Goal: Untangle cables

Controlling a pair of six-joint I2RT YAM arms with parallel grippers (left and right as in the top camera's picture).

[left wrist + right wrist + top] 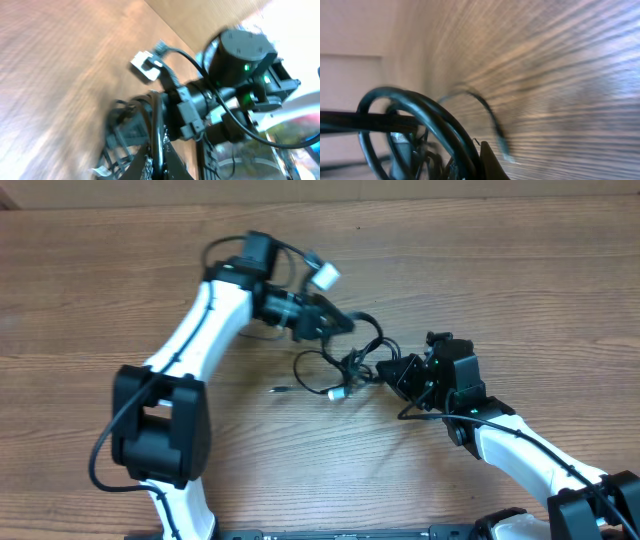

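Cables [345, 365]: thin black cords in one tangled clump at frame centre in the overhead view, held up above the wood counter [500, 280]. Small white plug [337, 392] at the clump's lower edge. One loose cord end [278, 389] trails out to the left and lies flat on the counter, apart from both arms. A loop arcs over the top right of the clump.

Left end effector [338, 320]: at the clump's upper left, jaws closed. Left wrist view shows a black strand [156, 125] running up from between the fingers, so it is clamped on a cable. More loops bunch at lower left of that frame, blurred.

Right end effector [385, 370]: at the clump's right side, touching it, jaws closed. Right wrist view is very close and blurred; thick cable loops [430, 115] sit right against the finger [490, 165] at bottom centre, reads as gripping the cables. One thin strand [490, 120] curves away over the counter to a small plug end.

The two end effectors are near each other, with the clump between them. The right arm's wrist [245, 55] fills the upper right of the left wrist view.

White connector block [323, 275] on the left arm's own wiring sits above the left end effector, also seen at [146, 65]; not part of the clump.
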